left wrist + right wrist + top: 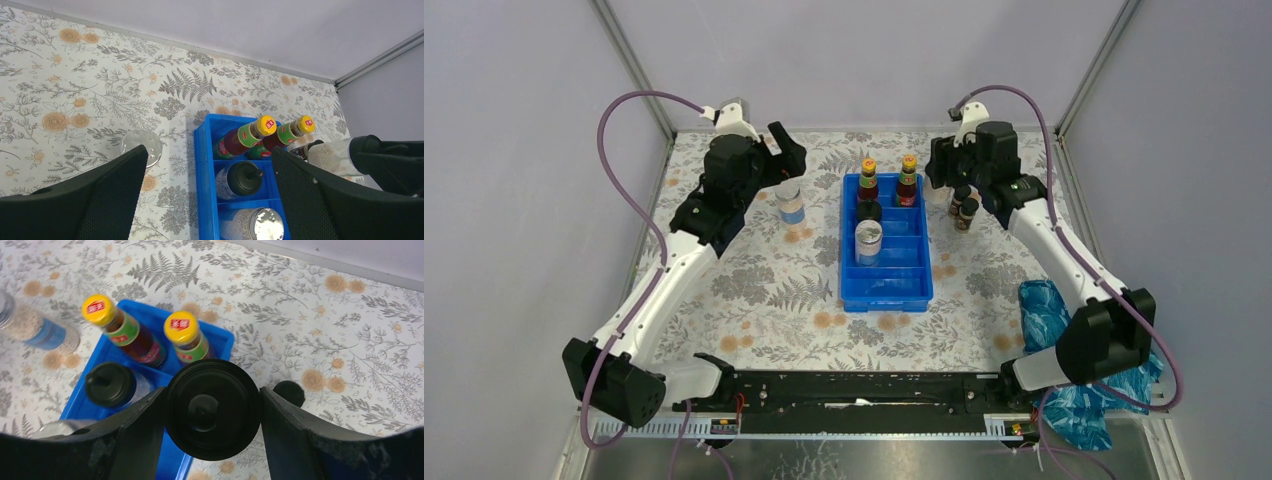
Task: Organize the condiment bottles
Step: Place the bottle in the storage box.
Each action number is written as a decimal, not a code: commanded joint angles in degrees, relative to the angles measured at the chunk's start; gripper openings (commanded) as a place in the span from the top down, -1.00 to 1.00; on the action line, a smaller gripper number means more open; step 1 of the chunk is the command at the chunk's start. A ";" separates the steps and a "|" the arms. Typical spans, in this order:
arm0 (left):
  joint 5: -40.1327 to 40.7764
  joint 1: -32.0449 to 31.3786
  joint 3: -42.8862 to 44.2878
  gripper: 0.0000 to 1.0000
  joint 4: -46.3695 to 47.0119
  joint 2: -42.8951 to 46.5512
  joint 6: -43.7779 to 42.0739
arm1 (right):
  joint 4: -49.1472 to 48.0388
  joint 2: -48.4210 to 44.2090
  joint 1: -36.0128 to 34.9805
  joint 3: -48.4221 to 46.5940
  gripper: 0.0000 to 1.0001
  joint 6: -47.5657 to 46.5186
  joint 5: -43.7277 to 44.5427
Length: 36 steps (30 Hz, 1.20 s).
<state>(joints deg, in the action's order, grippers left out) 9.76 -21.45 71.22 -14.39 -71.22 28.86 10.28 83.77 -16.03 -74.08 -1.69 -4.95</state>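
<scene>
The blue tray (913, 287) holds two dark red bottles with yellow caps (868, 181) (908, 180) at its back. In front of them stand a clear bottle with a black domed cap (242, 178) and a silver-lidded jar (868, 240). Beside the tray's right rim, my right gripper (212, 392) is shut on a second black-capped clear bottle (212, 410). Two short dark jars (965, 207) stand on the table to its right. My left gripper (210, 151) is open above a silver-lidded, blue-labelled jar (791, 203) left of the tray.
A crumpled blue plastic bag (1049, 320) lies at the table's right front, by the right arm's base. Grey walls close in the back and both sides. The tray's front compartments hold nothing.
</scene>
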 commanded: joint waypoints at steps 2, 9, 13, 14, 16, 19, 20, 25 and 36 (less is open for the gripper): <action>-1.20 -0.34 -1.50 -0.93 -1.16 2.17 -0.36 | -1.72 -7.73 -2.86 3.41 1.00 0.08 2.77; -1.66 -0.42 -2.14 -0.92 -1.37 2.87 0.37 | -1.26 -10.70 -8.44 7.99 1.00 -0.06 4.62; -1.72 -0.56 -2.87 -0.92 -1.28 2.77 0.41 | -2.50 -10.87 -10.86 10.15 1.00 0.37 6.31; -1.76 -0.60 -3.00 -0.92 -1.26 2.76 0.46 | -2.68 -10.66 -11.41 10.45 1.00 0.44 6.72; -1.70 -0.65 -3.29 -0.92 -1.31 2.83 0.40 | -3.22 -10.04 -12.50 10.91 1.00 0.59 6.97; -1.76 -0.67 -3.51 -0.92 -1.25 2.83 0.33 | -4.39 -9.02 -13.66 11.32 1.00 0.72 7.41; -1.81 -0.65 -3.57 -0.92 -1.25 2.84 0.20 | -4.70 -8.71 -13.97 11.34 1.00 0.77 7.53; -1.50 -0.67 -3.63 -0.92 -1.15 2.93 -0.27 | -5.60 -6.53 -15.16 10.54 1.00 0.56 7.98; -1.49 -0.61 -4.84 -0.92 -0.33 3.36 -0.54 | -7.22 -1.17 -15.78 7.39 1.00 -0.15 7.50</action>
<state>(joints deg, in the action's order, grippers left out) 8.75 -21.76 67.16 -15.62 -68.93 28.93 8.27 81.41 -31.27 -62.46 -1.41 2.07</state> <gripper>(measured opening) 0.960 0.698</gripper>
